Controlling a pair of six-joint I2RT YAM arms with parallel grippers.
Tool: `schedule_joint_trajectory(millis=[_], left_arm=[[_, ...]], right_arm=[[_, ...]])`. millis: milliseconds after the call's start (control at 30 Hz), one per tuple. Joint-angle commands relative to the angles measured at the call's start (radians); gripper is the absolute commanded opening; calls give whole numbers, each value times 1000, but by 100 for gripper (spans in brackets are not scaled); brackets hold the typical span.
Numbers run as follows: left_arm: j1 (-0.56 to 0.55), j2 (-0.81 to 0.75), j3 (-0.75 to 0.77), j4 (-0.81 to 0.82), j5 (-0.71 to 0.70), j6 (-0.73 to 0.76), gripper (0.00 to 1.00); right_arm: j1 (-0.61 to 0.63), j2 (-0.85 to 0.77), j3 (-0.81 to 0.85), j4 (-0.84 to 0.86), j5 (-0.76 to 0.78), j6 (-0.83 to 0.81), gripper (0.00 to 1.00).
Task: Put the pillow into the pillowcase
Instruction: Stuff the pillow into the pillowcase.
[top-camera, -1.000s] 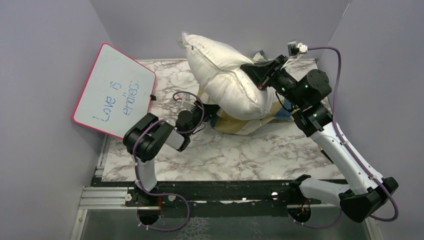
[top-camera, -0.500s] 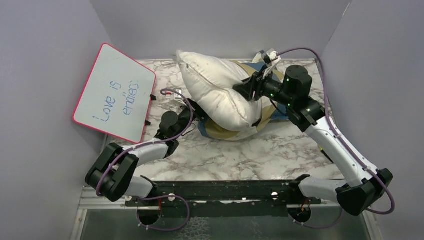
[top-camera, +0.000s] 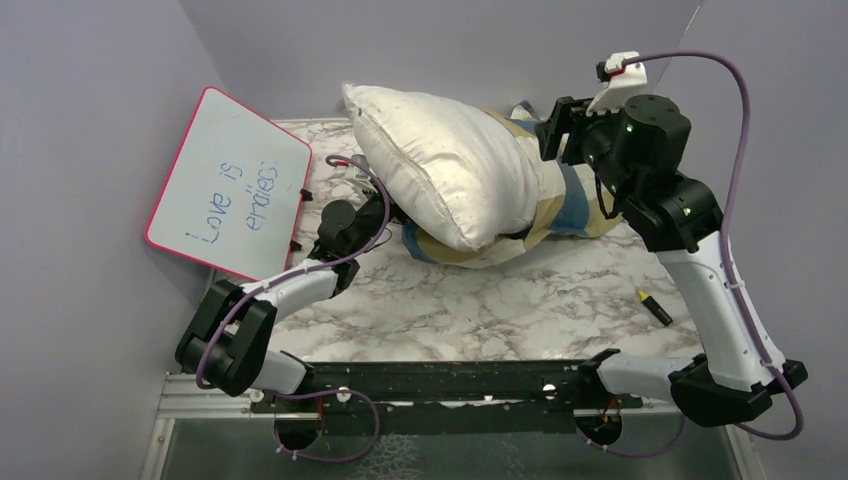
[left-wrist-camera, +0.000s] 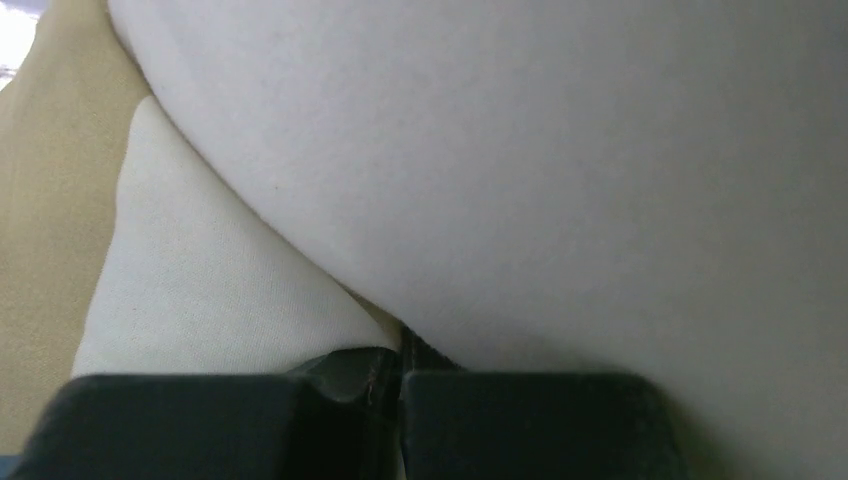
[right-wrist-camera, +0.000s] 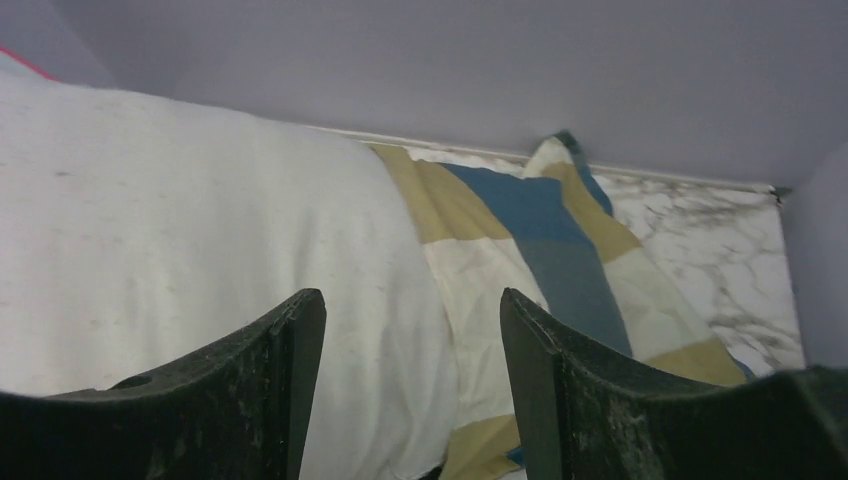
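The white pillow (top-camera: 440, 165) lies tilted at the back of the table, its right end inside the blue, tan and cream checked pillowcase (top-camera: 568, 200). The case's lower layer spreads under it. My left gripper (top-camera: 385, 215) sits at the pillow's left underside. In the left wrist view it (left-wrist-camera: 400, 375) is shut on the cream edge of the pillowcase (left-wrist-camera: 220, 290), with the pillow (left-wrist-camera: 560, 150) bulging just above. My right gripper (top-camera: 556, 125) hovers open above the case's mouth. Between its fingers (right-wrist-camera: 412, 310) show the pillow (right-wrist-camera: 200, 220) and pillowcase (right-wrist-camera: 530, 225), both untouched.
A pink-rimmed whiteboard (top-camera: 228, 180) leans against the left wall. A yellow marker (top-camera: 655, 307) lies on the marble table (top-camera: 480, 300) near the right arm. Grey walls close in the back and both sides.
My right gripper has let go of the pillow, opened and moved to the right. The pillow has settled lower and leftward. The left arm rose, still holding the case.
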Motion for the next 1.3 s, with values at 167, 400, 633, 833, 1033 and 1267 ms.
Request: schedule_joint_trajectory(millis=[167, 400, 633, 833, 1033, 1267], left_arm=[[97, -38, 101, 81, 163, -41, 0], [108, -66, 96, 81, 179, -48, 0], [118, -76, 85, 80, 177, -59, 0], [125, -64, 81, 80, 179, -63, 0], [125, -66, 82, 67, 175, -44, 0], [128, -87, 87, -12, 132, -13, 0]], right_arm=[[-4, 180, 106, -214, 124, -66, 68], [-4, 265, 86, -175, 92, -94, 67], [-4, 366, 86, -148, 153, -131, 62], [-5, 418, 85, -114, 243, -155, 55], [-11, 470, 61, -57, 297, -158, 50], [-11, 465, 178, -130, 312, -142, 46]])
